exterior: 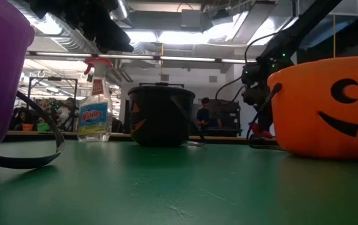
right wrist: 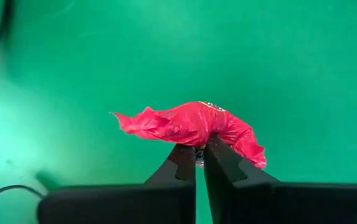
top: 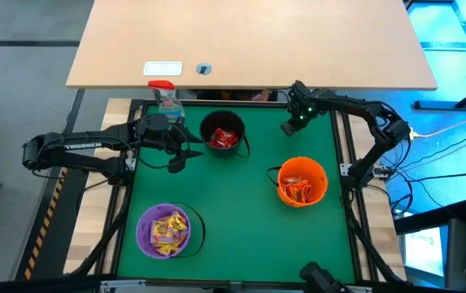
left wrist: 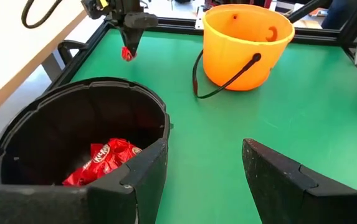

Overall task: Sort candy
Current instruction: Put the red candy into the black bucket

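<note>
The right hand (right wrist: 200, 155) was pinched tight on a red candy (right wrist: 190, 124), holding it just above the green counter (top: 241, 203), between the black bucket (top: 223, 134) and the counter's far right corner. In the left wrist view the same packet (left wrist: 127, 53) hung at that hand's tip, beyond the black bucket and beside the orange bucket (left wrist: 243, 46).

The left hand (top: 185, 150) hovered just left of the black bucket, its fingers (left wrist: 290, 180) spread apart and holding nothing.

Red candy (top: 224, 140) lay inside the black bucket. Orange-red packets (top: 298, 191) filled the orange bucket (top: 302, 181), to the black bucket's right and nearer the front. Yellow packets (top: 167, 230) sat in the purple bucket (top: 164, 230), well in front of the black one on the left. A spray bottle (top: 166, 98) stood just behind the left hand, left of the black bucket.
</note>
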Robot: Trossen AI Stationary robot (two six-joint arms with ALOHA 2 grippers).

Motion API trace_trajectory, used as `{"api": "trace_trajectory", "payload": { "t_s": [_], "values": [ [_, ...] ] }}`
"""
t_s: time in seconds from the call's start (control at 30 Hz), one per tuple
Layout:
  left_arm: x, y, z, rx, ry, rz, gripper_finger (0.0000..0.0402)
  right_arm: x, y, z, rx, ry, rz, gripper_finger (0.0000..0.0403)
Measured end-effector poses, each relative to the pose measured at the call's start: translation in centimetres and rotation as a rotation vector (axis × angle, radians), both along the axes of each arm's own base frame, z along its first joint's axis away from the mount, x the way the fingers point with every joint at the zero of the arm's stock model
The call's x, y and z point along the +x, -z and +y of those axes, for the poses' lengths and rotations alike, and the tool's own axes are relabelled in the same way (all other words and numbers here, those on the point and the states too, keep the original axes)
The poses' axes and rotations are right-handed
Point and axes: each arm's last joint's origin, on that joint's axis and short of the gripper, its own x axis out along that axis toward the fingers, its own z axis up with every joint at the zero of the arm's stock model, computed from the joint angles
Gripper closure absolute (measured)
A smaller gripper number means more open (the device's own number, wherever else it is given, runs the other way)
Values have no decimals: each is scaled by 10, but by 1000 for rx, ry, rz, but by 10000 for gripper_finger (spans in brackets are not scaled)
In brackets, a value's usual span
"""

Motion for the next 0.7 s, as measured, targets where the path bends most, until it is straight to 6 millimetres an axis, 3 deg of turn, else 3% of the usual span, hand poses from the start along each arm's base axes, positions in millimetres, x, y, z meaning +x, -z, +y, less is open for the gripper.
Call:
{"api": "trace_trajectory", "payload": {
  "t_s": [0.17, 0.4, 0.7],
  "values": [
    [0, 0, 0, -20, -10, -2, 206, 3, -10, 5, -9, -24, -56, 395],
    [1, -2, 0, 7, -1, -27, 206, 11, -43, 28, -63, -51, -183, 395],
    [6, -15, -1, 41, 33, -167, 205, 53, -88, 75, -109, -168, -544, 392]
  ]
}}
